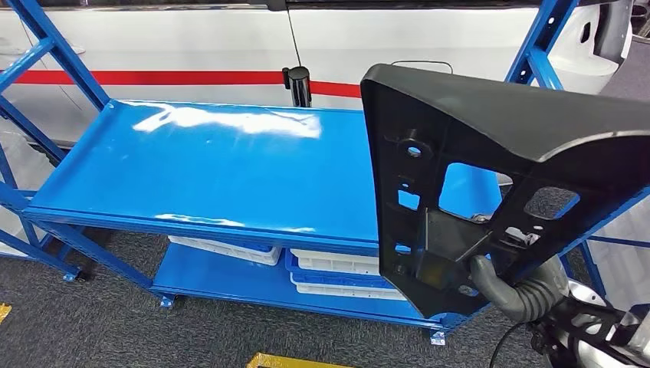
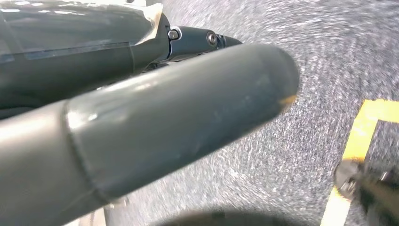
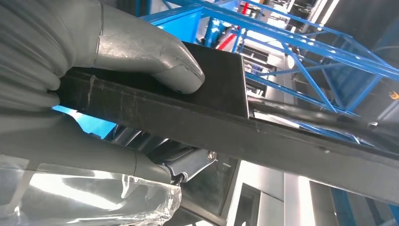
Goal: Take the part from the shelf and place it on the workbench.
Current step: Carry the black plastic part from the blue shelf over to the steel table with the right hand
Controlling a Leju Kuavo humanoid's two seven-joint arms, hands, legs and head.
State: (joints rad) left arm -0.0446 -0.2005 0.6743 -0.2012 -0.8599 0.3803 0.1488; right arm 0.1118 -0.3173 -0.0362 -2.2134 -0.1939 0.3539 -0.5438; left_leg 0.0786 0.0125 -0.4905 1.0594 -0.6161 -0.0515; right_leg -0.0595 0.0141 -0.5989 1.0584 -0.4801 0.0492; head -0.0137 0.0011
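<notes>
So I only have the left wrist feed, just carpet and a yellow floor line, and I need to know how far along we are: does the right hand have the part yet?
Observer: Yes. The right hand grips the black part by its lower end, held up in front of the blue shelf.
Operator: How firm is the hold?
Observer: In the right wrist view the thumb lies flat on the part's face, with fingers under it.
Operator: Anything left on the shelf?
Observer: The top deck looks bare; white trays sit on the lower level.
</notes>
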